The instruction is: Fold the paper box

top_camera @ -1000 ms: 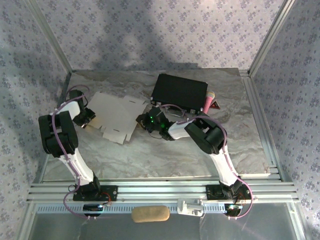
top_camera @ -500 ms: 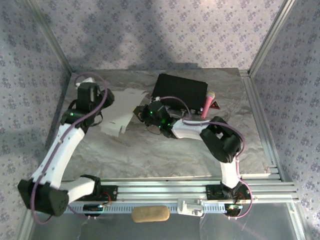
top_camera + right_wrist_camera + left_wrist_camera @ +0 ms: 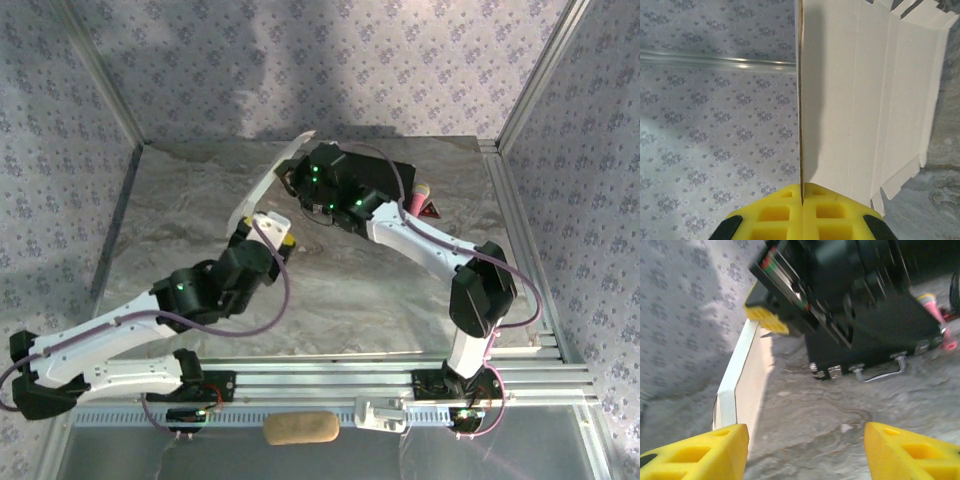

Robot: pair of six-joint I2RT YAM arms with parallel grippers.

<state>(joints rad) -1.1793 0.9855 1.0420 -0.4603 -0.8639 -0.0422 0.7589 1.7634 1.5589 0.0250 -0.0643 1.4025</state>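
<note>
No readable text anywhere in my views. The paper box (image 3: 865,100) face seen from my right wrist is plain white, no print on it. The black case (image 3: 880,335) shows metal latches and a handle, with no label I can make out. One candidate: a small red-and-green strip (image 3: 774,262) on the body of my right gripper (image 3: 767,322), seen from my left wrist, is too blurred to read.
</note>
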